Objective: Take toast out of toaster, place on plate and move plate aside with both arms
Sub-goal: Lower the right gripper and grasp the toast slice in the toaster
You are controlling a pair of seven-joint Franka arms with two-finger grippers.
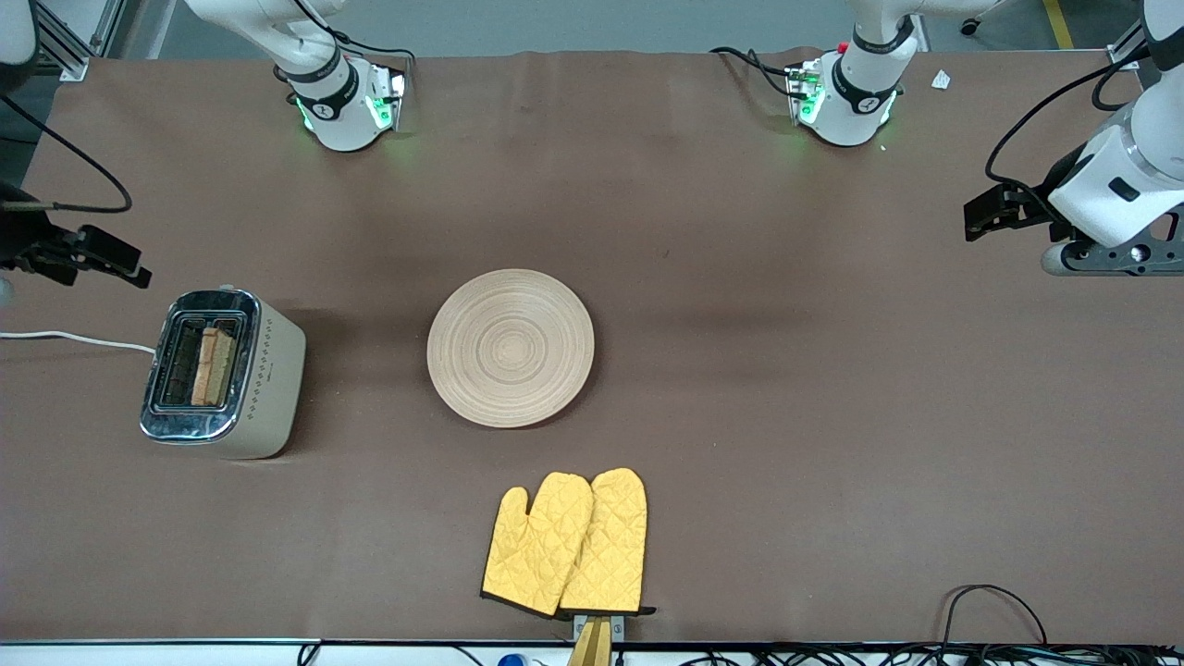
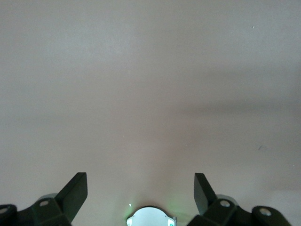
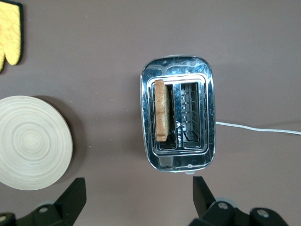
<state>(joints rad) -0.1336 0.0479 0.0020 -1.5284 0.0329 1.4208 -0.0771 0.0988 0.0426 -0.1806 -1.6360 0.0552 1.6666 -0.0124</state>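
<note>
over the brown table, left gripper and right gripper hover open.

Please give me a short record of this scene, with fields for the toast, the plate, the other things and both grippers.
toast: upright in one slot of the toaster, at the right arm's end of the table
plate: bare, mid-table
oven mitts: two, overlapping, nearer the front camera than the plate
right gripper: open, above the toaster, holding nothing
left gripper: open, over bare table at the left arm's end
task stage: toast not yet taken out
</note>
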